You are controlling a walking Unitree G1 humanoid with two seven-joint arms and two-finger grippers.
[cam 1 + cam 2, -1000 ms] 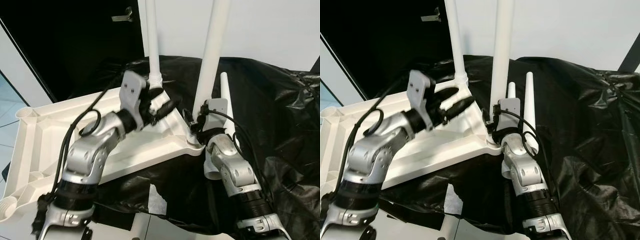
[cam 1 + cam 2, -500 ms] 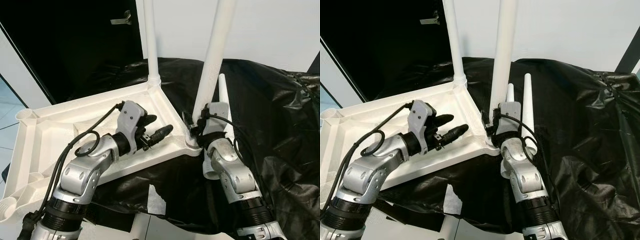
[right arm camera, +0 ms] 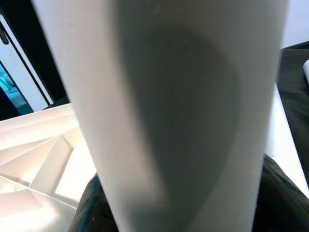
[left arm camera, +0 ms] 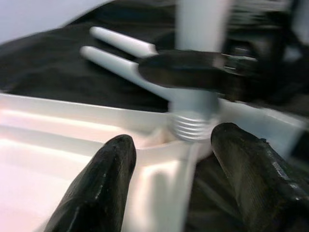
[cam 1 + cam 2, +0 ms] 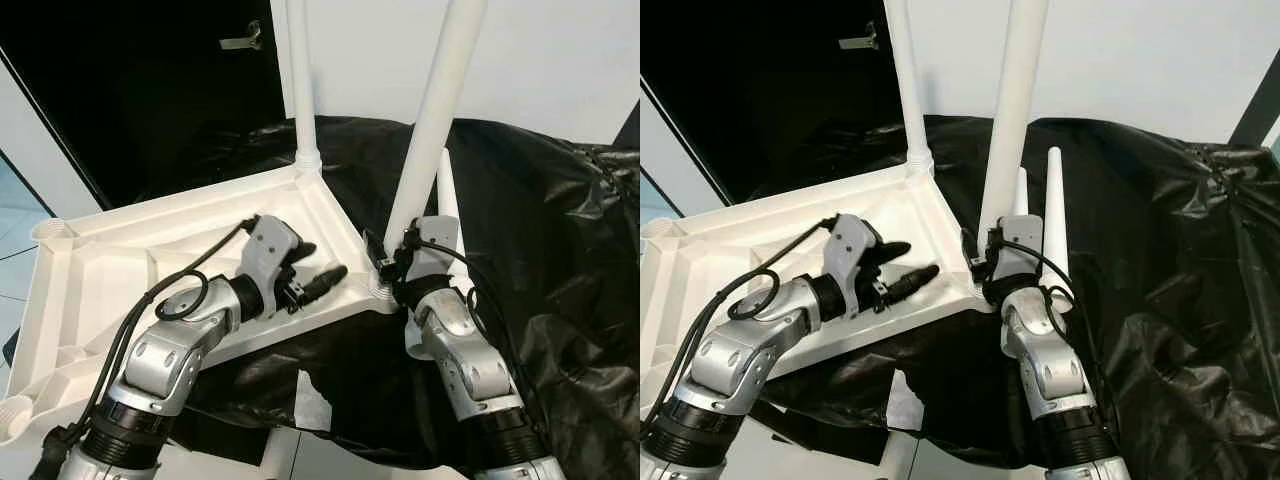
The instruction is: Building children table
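While I lean over the work, the scene breaks down as follows.

Black sheet (image 5: pixel 560 250): it lies crumpled beyond and to the right of my right gripper, draped over whatever carries the work, and it runs under the near edge of the tabletop.

Tabletop (image 5: pixel 110 270): white plastic, upside down with its ribbed underside showing. It stretches away to the left of both my grippers and sits tilted, with round sockets at its left corners.

Near leg (image 5: pixel 432 130): a long white tube rising just ahead of my right gripper, leaning a little to the right. Its threaded foot sits in the corner socket of the tabletop closest to that gripper.

Far leg (image 5: pixel 300 80): a thinner-looking white tube standing upright in the corner beyond my left gripper, well past its fingertips.

Loose legs (image 5: pixel 1052 215): two white tapered tubes lying on the black sheet just right of my right gripper, tips pointing away from me.

Left gripper (image 5: pixel 315 268): it hovers over the underside of the tabletop, pointing toward the near leg's socket. Its two black fingers (image 4: pixel 104 179) are spread apart with nothing between them; in my left wrist view the threaded foot shows between them, farther on.

Right gripper (image 5: pixel 385 268): it sits at the base of the near leg, its fingers pinching that leg just above the socket. In my right wrist view the leg is pressed close against the camera.
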